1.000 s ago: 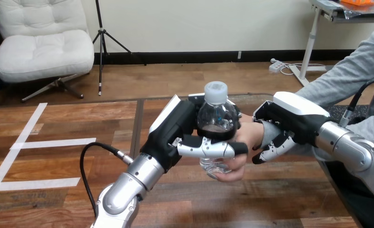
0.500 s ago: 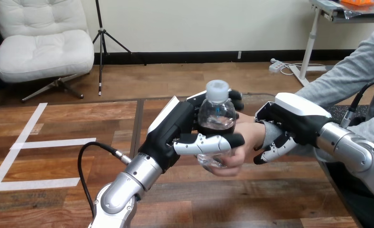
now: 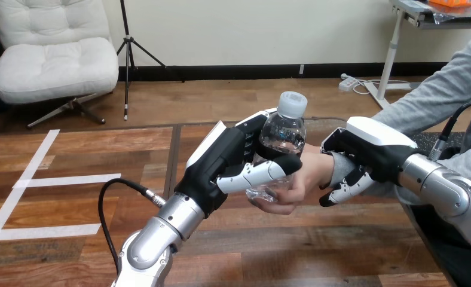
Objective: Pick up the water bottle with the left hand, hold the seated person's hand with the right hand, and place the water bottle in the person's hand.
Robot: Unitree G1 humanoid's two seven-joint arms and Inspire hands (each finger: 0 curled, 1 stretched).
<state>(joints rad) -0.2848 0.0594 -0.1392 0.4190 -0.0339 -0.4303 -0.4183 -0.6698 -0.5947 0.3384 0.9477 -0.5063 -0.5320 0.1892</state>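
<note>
Now tipped, the water bottle point(image 3: 284, 134) is between the left hand's point(image 3: 218, 164) opening fingers point(image 3: 268, 171) in the person's hand point(image 3: 302, 186); release is under way.

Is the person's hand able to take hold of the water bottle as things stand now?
Probably yes. The base of the water bottle lies in the person's hand, whose wrist the right hand grips. The thumb of the left hand crosses the bottle just above, leaving its lower part free.
</note>
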